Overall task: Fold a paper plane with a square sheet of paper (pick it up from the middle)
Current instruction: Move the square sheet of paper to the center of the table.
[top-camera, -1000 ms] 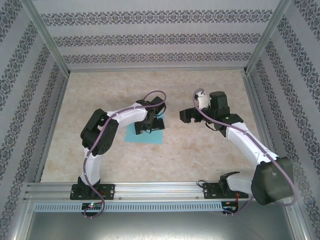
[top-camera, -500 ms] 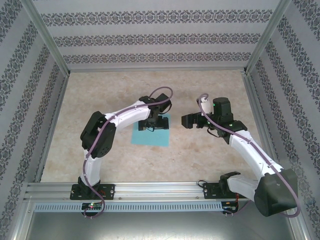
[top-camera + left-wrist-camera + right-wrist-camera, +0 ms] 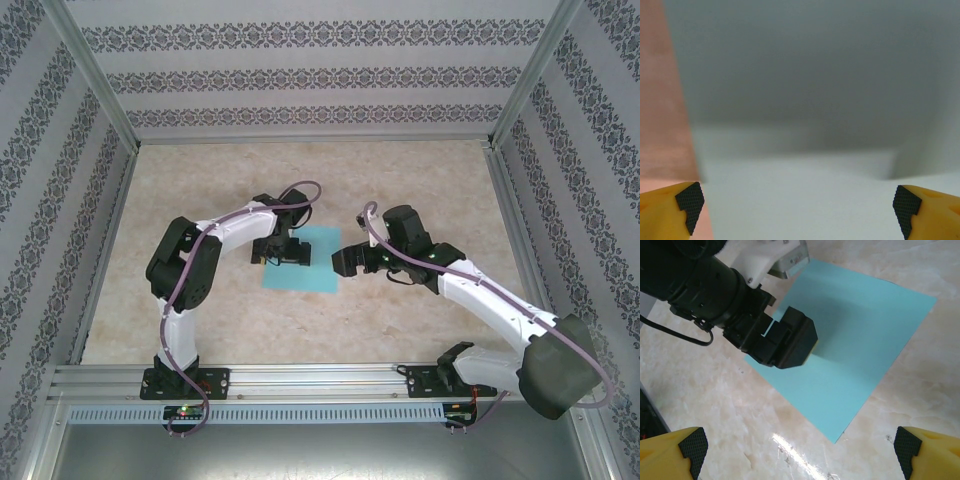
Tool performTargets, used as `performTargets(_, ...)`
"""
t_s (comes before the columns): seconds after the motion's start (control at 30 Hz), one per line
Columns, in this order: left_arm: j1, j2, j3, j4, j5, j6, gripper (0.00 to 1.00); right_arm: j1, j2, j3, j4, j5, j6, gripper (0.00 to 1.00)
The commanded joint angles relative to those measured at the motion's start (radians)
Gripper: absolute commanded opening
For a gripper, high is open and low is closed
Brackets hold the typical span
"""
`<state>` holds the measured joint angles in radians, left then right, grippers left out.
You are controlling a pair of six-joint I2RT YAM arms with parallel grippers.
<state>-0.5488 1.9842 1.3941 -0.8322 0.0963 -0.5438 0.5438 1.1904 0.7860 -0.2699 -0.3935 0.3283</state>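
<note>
The square sheet of paper (image 3: 316, 272) lies flat on the marble table, light turquoise; in the right wrist view the sheet (image 3: 860, 335) runs diagonally. My left gripper (image 3: 279, 257) is down low over the sheet's left part, its black fingers (image 3: 790, 340) resting at the paper. Up close in the left wrist view, my left gripper (image 3: 799, 212) is open, with pale paper (image 3: 805, 190) spread between the wide-apart tips. My right gripper (image 3: 346, 262) hovers at the sheet's right edge; the right wrist view has it (image 3: 800, 452) open with nothing between the tips.
The marble tabletop (image 3: 420, 180) is ringed by patterned walls and an aluminium frame (image 3: 300, 380) along the near edge. A bright glare streak (image 3: 800, 457) lies on the table just off the sheet's near corner.
The left gripper has shifted slightly left, low over the sheet's left part. The right gripper has moved left and nearer, up to the sheet's right edge.
</note>
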Motion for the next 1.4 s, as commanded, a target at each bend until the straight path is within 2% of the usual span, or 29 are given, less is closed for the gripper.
performTargets(0.0,-0.013,0.006,-0.025,0.06,0.037,-0.034,1.0,0.026,0.018,0.035,-0.017,0.071,0.038,0.97)
performTargets(0.17,-0.027,-0.017,-0.092,0.125,0.083,-0.133,1.0,0.035,0.043,0.053,-0.056,0.105,0.06,0.97)
performTargets(0.43,-0.089,-0.012,-0.097,0.157,0.108,-0.213,1.0,0.035,0.038,0.061,-0.115,0.167,0.058,0.98)
performTargets(0.67,-0.082,-0.069,-0.035,0.065,0.025,-0.132,1.0,0.036,0.041,0.069,-0.122,0.184,0.071,0.98)
performTargets(0.83,-0.015,-0.163,-0.062,0.042,0.023,-0.027,1.0,0.079,0.085,0.132,-0.185,0.265,0.102,0.98)
performTargets(0.97,0.052,-0.245,-0.116,0.061,0.072,0.099,1.0,0.135,0.153,0.178,-0.204,0.342,0.179,0.98)
performTargets(1.17,0.163,-0.395,-0.29,0.183,0.238,0.153,1.0,0.236,0.328,0.319,-0.273,0.463,0.28,0.98)
performTargets(1.37,0.218,-0.5,-0.417,0.229,0.272,0.145,1.0,0.255,0.495,0.43,-0.288,0.478,0.369,0.98)
